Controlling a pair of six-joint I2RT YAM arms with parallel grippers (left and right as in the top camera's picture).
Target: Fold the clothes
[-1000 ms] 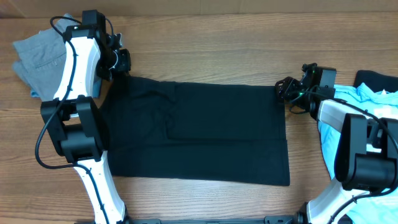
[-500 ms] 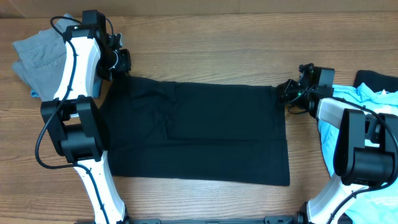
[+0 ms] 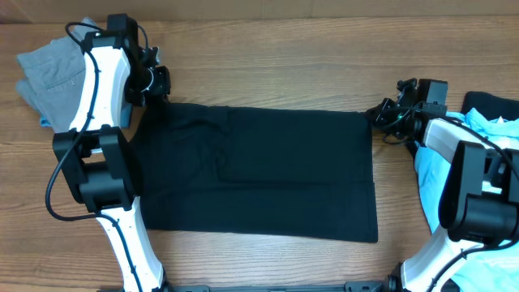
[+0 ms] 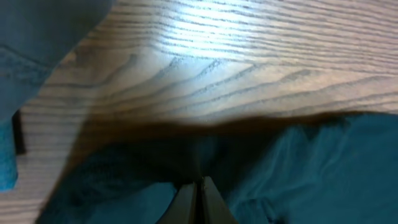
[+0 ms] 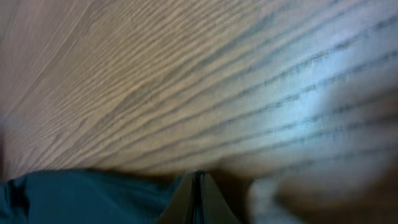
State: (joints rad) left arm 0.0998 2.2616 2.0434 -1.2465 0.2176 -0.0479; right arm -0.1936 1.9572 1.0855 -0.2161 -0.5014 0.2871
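The black T-shirt [image 3: 259, 170] lies in the middle of the table [image 3: 268, 57], folded into a broad rectangle with its long sides running left to right and its upper-left corner held up. A fainter inner fold line shows across its upper half, and a few soft creases gather toward its upper-left corner.

At that upper-left corner sits the left gripper [image 3: 156, 83]. In the left wrist view its two fingertips [image 4: 199, 190] meet with no gap, and the dark cloth [image 4: 311, 162] bunches up on both sides of them. The jaws are closed, with a fold of cloth caught between them.

At the shirt's upper-right corner, just off the edge, is the right gripper [image 3: 379, 113]. The right wrist view is blurred, yet the fingertips [image 5: 198, 186] are pressed together there too, with the shirt's edge [image 5: 74, 196] running in from the left up to them and bare wood beyond. It is closed as well; a pinch on the hem cannot be confirmed.

Farther out, the grey trousers [image 3: 49, 69] lie crumpled at the table's far left corner behind the left arm, a pocket seam showing. They also appear as a grey patch in the left wrist view [image 4: 37, 37]. At the right edge a light-blue tee [image 3: 495, 130] is heaped beside the right arm, partly hidden by it, well apart from the black shirt.
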